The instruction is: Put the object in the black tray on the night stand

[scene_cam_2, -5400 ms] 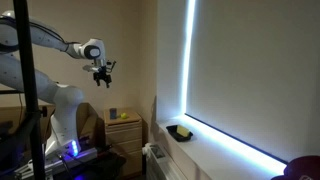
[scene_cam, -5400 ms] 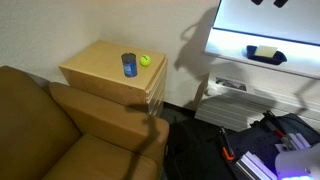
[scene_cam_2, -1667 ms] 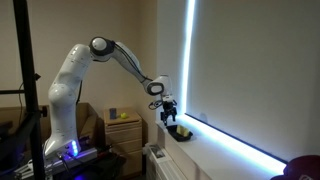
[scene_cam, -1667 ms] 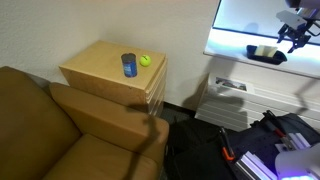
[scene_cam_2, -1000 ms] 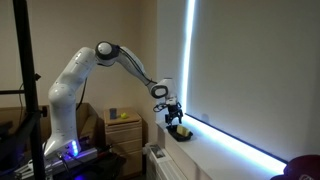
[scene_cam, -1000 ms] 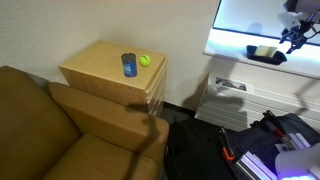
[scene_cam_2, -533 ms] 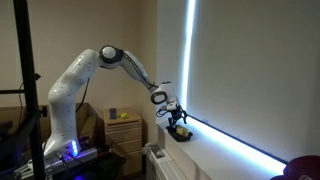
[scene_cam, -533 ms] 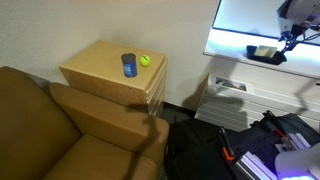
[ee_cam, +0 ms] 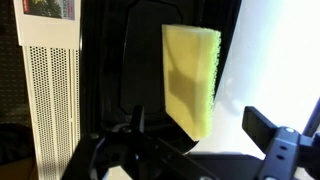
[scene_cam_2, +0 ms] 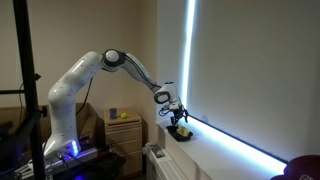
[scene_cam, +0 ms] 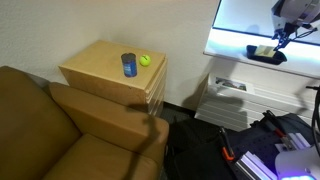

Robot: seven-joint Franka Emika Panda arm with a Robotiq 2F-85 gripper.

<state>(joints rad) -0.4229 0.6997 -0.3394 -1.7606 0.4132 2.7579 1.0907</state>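
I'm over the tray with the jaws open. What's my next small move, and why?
Probably ease forward over the object's middle and down a little before closing. In the wrist view the gripper is open and roughly lined up with the object lying in the black tray, but only the object's near end seems to reach between the fingertips, so closing now would likely give a poor grip.

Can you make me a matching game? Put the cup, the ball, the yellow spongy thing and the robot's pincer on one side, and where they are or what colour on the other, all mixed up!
Things:
1. cup
2. ball
3. yellow object
4. pincer

Clues:
a. lies in the black tray
b. blue
c. open, just above the tray by the window
d. round, next to the cup on the night stand

Pairs: 1-b, 2-d, 3-a, 4-c.
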